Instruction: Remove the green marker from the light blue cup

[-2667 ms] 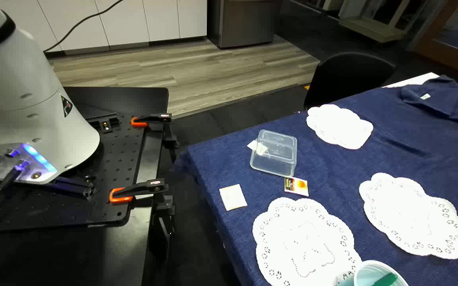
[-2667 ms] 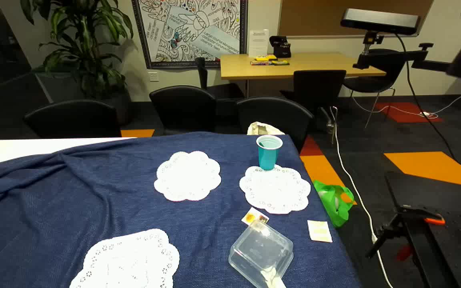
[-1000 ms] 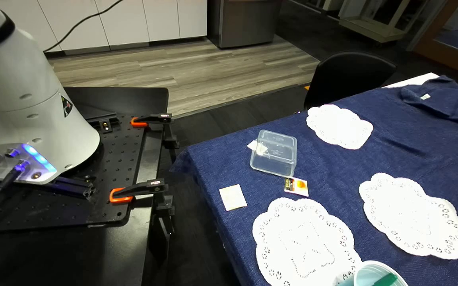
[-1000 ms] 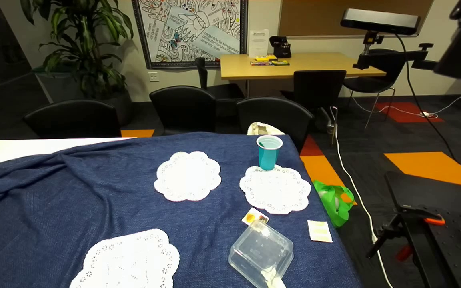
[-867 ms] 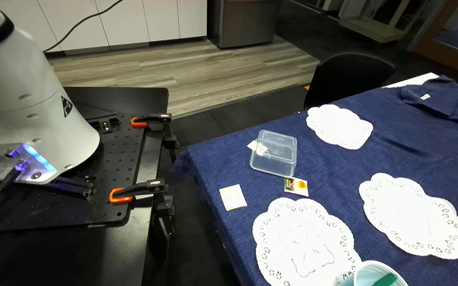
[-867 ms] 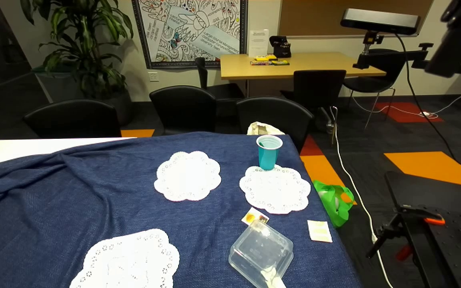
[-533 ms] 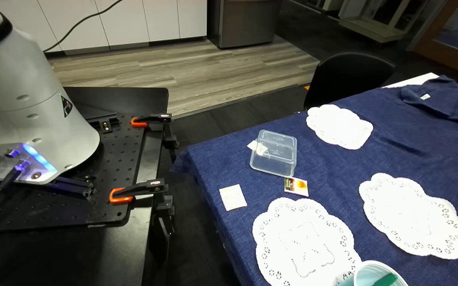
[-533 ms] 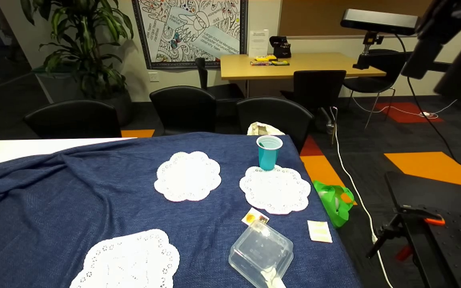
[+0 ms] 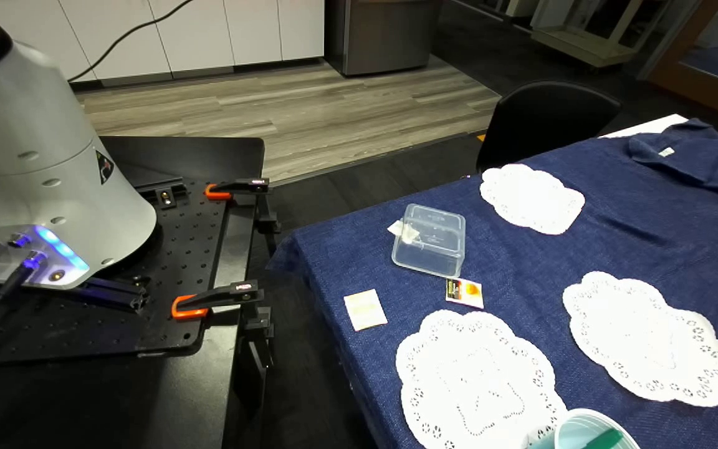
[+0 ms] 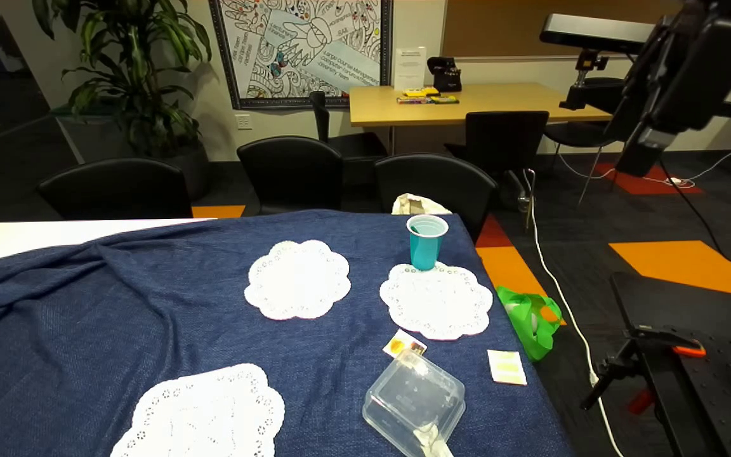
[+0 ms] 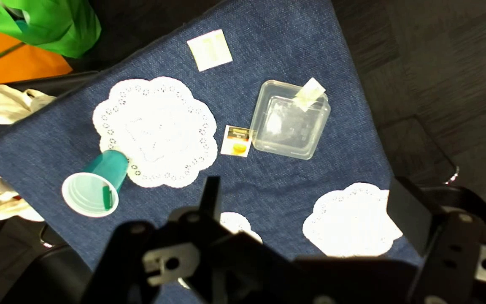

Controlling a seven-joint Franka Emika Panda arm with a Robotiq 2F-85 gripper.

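Observation:
The light blue cup (image 10: 426, 249) stands upright at the edge of a white doily near the table corner. It also shows in the wrist view (image 11: 114, 166) and, cut off by the bottom edge, in an exterior view (image 9: 574, 430). The green marker (image 11: 107, 197) leans inside the cup against its wall. It also shows in both exterior views (image 9: 605, 439) (image 10: 414, 229). My gripper (image 11: 308, 202) is open and empty, its fingers wide apart, high above the table. In an exterior view the gripper (image 10: 636, 145) hangs at the upper right, well away from the cup.
A clear plastic box (image 11: 289, 120) lies by a small tea packet (image 11: 236, 141). A pale paper square (image 11: 210, 50) lies near the table edge. White doilies (image 11: 156, 131) (image 10: 297, 279) lie on the blue cloth. Chairs (image 10: 435, 184) stand behind the table. A green bag (image 10: 530, 320) is beside it.
My gripper has come further into an exterior view from the upper right, moving left and down and turning. The arm's link just above the base has turned slightly. The cup and marker have not moved.

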